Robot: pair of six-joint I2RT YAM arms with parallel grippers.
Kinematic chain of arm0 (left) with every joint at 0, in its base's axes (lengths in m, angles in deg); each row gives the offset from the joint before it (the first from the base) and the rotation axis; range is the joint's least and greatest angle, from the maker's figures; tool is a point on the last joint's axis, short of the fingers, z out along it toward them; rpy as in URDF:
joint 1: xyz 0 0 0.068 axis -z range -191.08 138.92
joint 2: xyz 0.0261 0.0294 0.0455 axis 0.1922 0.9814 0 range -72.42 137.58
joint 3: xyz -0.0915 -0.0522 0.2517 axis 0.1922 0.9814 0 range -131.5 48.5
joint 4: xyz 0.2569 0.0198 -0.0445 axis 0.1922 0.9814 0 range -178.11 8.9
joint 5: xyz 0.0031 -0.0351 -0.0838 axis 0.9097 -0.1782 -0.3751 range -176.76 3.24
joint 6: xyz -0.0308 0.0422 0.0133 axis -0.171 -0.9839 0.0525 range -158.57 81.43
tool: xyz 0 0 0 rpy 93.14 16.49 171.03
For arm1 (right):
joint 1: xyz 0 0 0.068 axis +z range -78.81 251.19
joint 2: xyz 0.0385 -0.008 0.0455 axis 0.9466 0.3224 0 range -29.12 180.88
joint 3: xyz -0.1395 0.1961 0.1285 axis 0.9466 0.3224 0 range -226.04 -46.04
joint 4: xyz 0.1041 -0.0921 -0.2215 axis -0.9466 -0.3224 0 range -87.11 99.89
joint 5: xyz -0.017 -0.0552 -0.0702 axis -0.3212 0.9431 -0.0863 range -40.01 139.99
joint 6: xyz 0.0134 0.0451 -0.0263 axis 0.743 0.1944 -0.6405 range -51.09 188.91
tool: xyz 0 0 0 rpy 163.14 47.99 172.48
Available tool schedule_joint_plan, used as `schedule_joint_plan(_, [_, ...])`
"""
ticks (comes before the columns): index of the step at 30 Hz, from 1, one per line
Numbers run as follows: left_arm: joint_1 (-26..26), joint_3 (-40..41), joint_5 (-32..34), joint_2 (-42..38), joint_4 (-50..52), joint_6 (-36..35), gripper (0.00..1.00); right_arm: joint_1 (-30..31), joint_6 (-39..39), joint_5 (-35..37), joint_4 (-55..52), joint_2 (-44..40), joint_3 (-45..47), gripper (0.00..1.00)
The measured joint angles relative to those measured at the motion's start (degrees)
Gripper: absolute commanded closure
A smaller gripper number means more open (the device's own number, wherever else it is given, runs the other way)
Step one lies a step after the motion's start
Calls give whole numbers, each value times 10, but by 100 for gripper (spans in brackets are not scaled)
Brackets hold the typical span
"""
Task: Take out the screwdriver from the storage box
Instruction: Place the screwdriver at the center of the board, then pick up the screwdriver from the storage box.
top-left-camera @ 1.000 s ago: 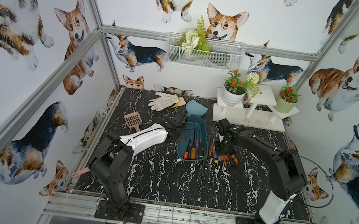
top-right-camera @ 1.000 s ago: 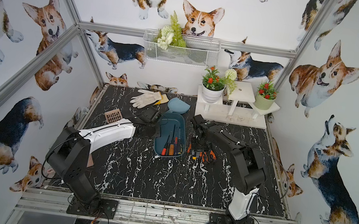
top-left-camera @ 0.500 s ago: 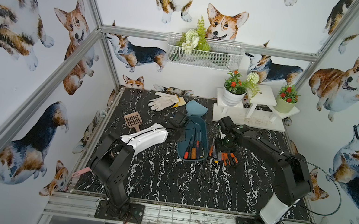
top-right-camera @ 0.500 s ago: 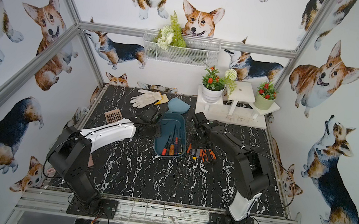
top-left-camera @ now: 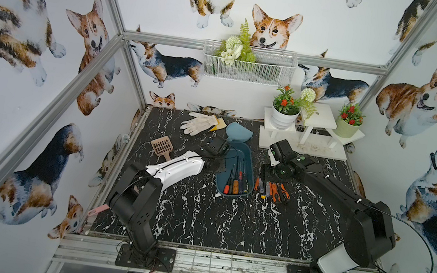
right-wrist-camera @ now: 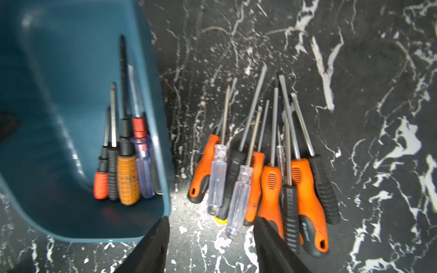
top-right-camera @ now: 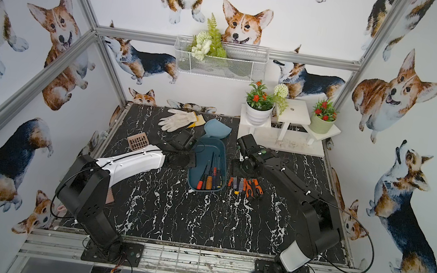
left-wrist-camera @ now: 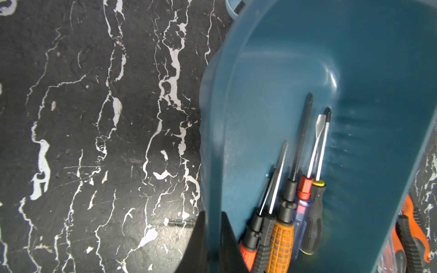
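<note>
**Right wrist view, with left wrist and top views: screwdrivers in the box, one hand clamped, one hand apart**

Five screwdrivers (right-wrist-camera: 127, 175) lie side by side in the storage box (right-wrist-camera: 59, 94). Their handles are bunched against one end wall and their shafts run along the floor of the tub. The handles are red-and-black, black, orange, clear violet with a red collar, and black with a yellow cap.

The box rests on the black marbled surface (right-wrist-camera: 354, 118) and sits between the two hands in both top views.

The left hand (left-wrist-camera: 212, 214) is clamped on one long wall of the box. One finger is outside and one inside, with the wall pinched between them. The red-and-black handle lies just beside the inner finger.

The right hand (right-wrist-camera: 211, 219) is on the opposite side of the box, its fingers apart and gripping nothing. One finger is near the box's corner and the other is by the handle ends of a heap (right-wrist-camera: 272, 177) of screwdrivers. These have orange, black and clear handles, overlap one another, and lie on the surface just beside the box. The butt of a clear-handled one shows in the gap between the fingers, unclamped.

Past both hands, a light blue dustpan (top-left-camera: 237, 131) lies at the box's far end. A white glove (top-left-camera: 198, 122) lies near it, on the left hand's side.
</note>
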Motion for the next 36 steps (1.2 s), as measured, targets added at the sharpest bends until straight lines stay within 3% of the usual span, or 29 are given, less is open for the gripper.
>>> schedule_joint_plan(14, [0,-4,-2,-2,2,0,100,77,6,-80,54,46,-40,43])
schedule_joint_plan(23, [0,-4,-1,-5,2,0,100,105,62,-158,91,101,-51,48])
schedule_joint_plan(36, [0,3,-1,-7,-1,1,100,127,111,-171,93,146,-68,56])
